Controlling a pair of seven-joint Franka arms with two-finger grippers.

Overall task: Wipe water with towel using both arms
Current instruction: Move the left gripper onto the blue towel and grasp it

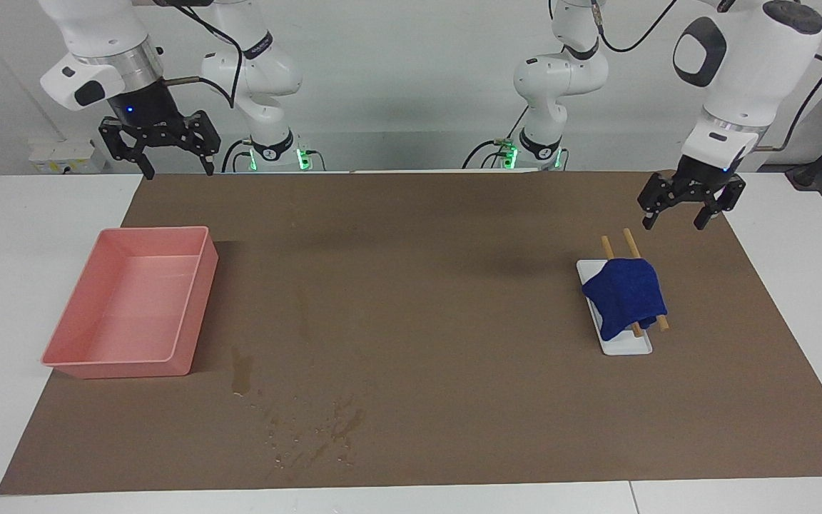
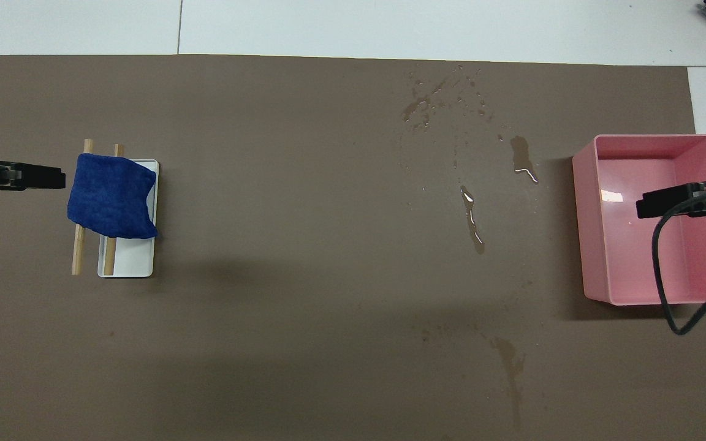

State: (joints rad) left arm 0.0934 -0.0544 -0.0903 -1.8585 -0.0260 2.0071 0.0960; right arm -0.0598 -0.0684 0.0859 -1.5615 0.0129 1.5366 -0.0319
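The blue towel [image 1: 625, 296] [image 2: 111, 196] lies draped over two wooden sticks [image 1: 629, 243] [image 2: 76, 251] resting on a small white tray [image 1: 628, 346] [image 2: 129, 260] toward the left arm's end. Water shows as dark streaks [image 1: 241, 371] [image 2: 472, 217] and scattered droplets [image 1: 325, 432] [image 2: 439, 98] on the brown mat [image 1: 454, 285] [image 2: 298, 214], beside the pink bin. My left gripper [image 1: 673, 223] [image 2: 53, 177] hangs open in the air just beside the towel, touching nothing. Raised above the bin's end of the mat, my right gripper [image 1: 178, 171] [image 2: 647, 208] waits open and empty.
A pink rectangular bin [image 1: 118, 369] [image 2: 586, 233] stands at the right arm's end of the mat. Another faint wet smear [image 2: 512, 367] lies nearer to the robots. White tabletop [image 1: 26, 228] borders the mat.
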